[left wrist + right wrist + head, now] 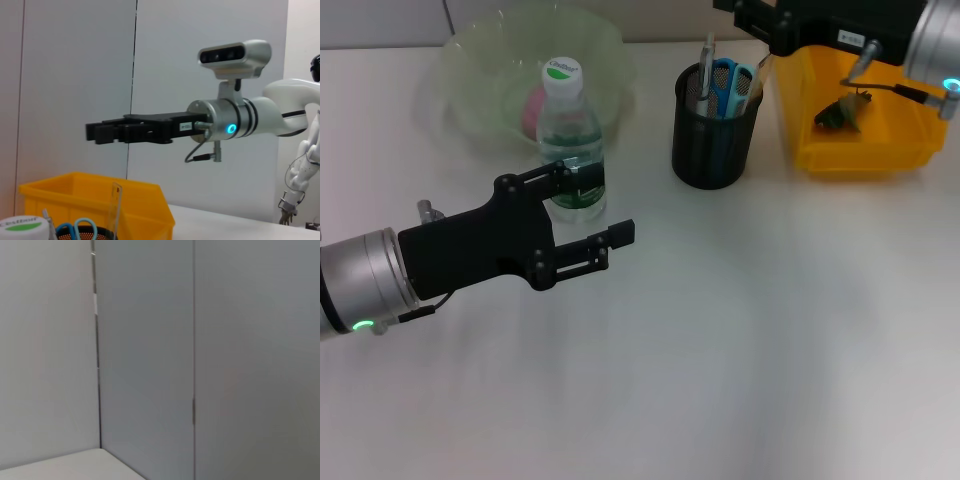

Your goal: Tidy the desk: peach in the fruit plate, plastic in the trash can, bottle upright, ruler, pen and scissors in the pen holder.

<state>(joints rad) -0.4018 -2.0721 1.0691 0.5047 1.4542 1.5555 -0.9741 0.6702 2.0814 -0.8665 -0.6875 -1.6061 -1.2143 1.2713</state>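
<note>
The bottle [569, 135] stands upright in front of the fruit plate [480, 60], a translucent bowl with the pink peach [532, 108] inside. My left gripper [604, 208] is open beside the bottle. Its far finger overlaps the bottle's label and its near finger is clear of the bottle. The black pen holder [713, 150] holds the blue scissors [725, 84], the pen [705, 62] and the clear ruler [758, 78]. Crumpled plastic [840, 114] lies in the yellow trash can [865, 155]. My right gripper [752, 16] hangs high over the pen holder and the can.
In the left wrist view the right gripper [100, 131] hovers above the yellow trash can [100, 200], with the ruler [116, 207], the scissors [75, 229] and the bottle cap [22, 224] at the bottom edge. White table [740, 340] spreads in front.
</note>
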